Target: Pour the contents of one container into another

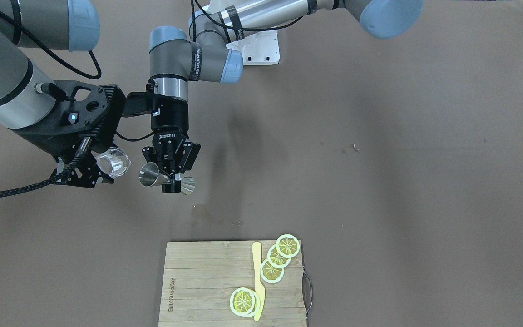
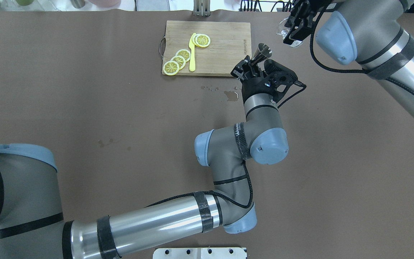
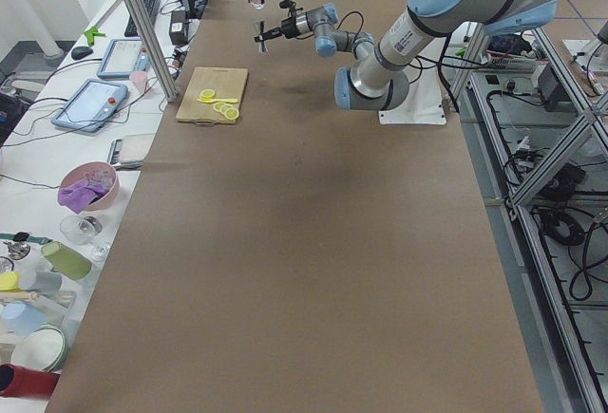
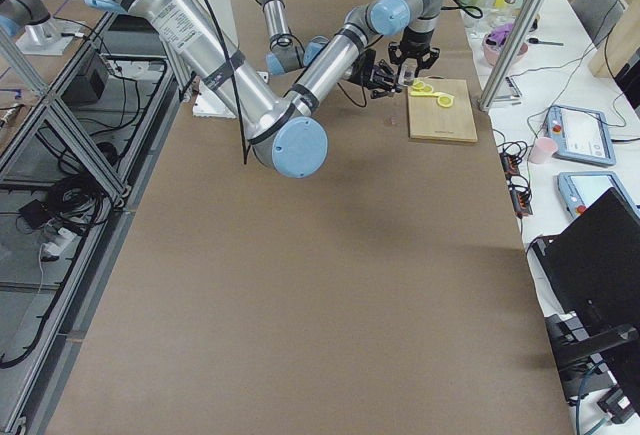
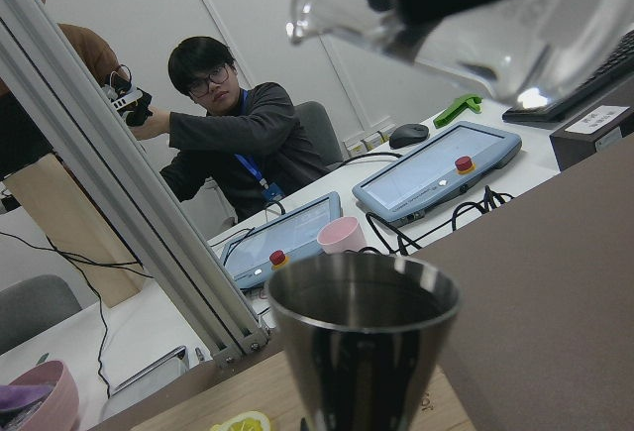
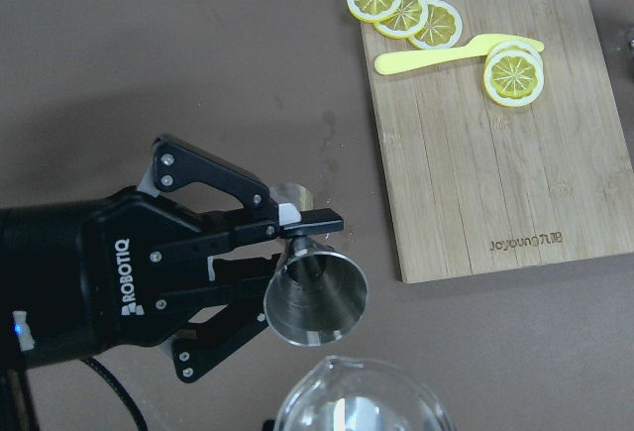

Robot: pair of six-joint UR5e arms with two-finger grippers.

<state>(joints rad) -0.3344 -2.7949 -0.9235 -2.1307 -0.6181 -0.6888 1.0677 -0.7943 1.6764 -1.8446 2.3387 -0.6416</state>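
Observation:
The steel jigger [image 1: 166,180] lies tilted on its side above the table, and my left gripper [image 1: 174,179] is shut on its narrow waist. Its wider cone points toward the clear glass [image 1: 114,162], which my right gripper [image 1: 100,171] holds tilted a short way off, without touching it. From overhead the jigger [image 2: 261,53] sits at the board's right edge, with the glass [image 2: 285,30] further right in my right gripper [image 2: 296,26]. In the right wrist view the jigger's mouth [image 6: 315,297] sits just above the glass rim [image 6: 357,399]. In the left wrist view the glass [image 5: 466,15] hangs over the jigger [image 5: 364,337].
A wooden cutting board [image 1: 198,281] carries several lemon slices [image 1: 278,260] and a yellow knife [image 1: 258,279]. Wet spots [image 2: 230,94] mark the table near the board. Beyond the table's far edge sit people at a desk [image 5: 238,144] with tablets.

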